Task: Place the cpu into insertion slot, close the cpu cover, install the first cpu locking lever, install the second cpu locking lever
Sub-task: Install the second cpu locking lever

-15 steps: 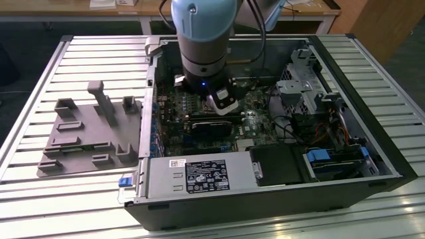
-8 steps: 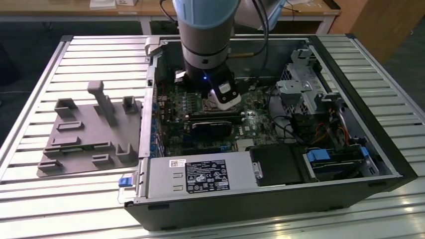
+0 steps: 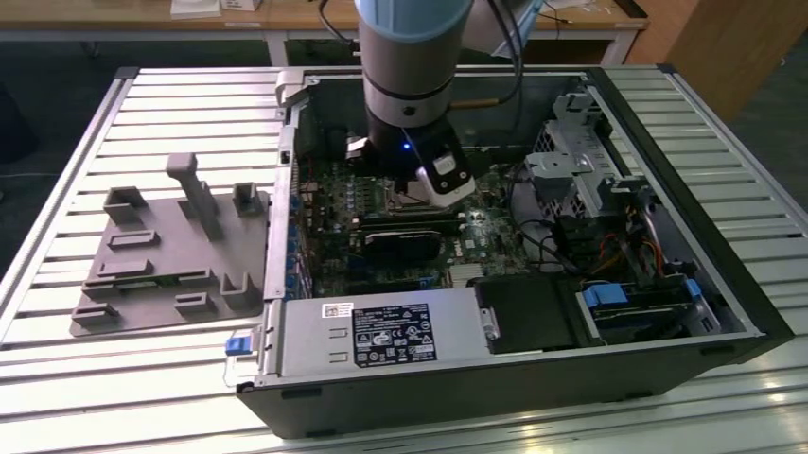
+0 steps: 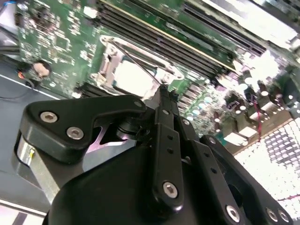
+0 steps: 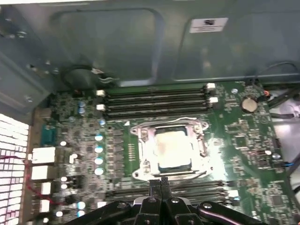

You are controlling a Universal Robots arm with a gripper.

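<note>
Cpu [image 5: 172,149] is sitting in the insertion slot [image 5: 141,165] on the green motherboard [image 5: 243,140], and you are looking at its pale metal top through the square window of the cpu cover [image 5: 169,125], which is lying flat over it. In the second wrist view the same chip [image 4: 132,76] is showing as a bright square inside the silver frame [image 4: 110,49]. A thin wire lever [image 5: 161,119] is running along the frame's edge; whether it is latched, you cannot tell.

Your gripper [image 5: 161,180] is hovering just beside the socket's edge with its two black fingers [image 5: 155,187] pressed together, holding nothing. In the second wrist view the fingertips [image 4: 162,91] are pointing at the corner of the frame; whether they are touching it is unclear.

From the exterior view you are seeing the arm [image 3: 407,66] reaching down into the open computer case [image 3: 657,312], with the gripper [image 3: 423,194] low over the board. The case is resting on a slatted metal table [image 3: 151,104], and a grey fixture tray [image 3: 165,260] is lying to the exterior view's left of it. Long black memory slots [image 5: 154,101] are running alongside the socket.
</note>
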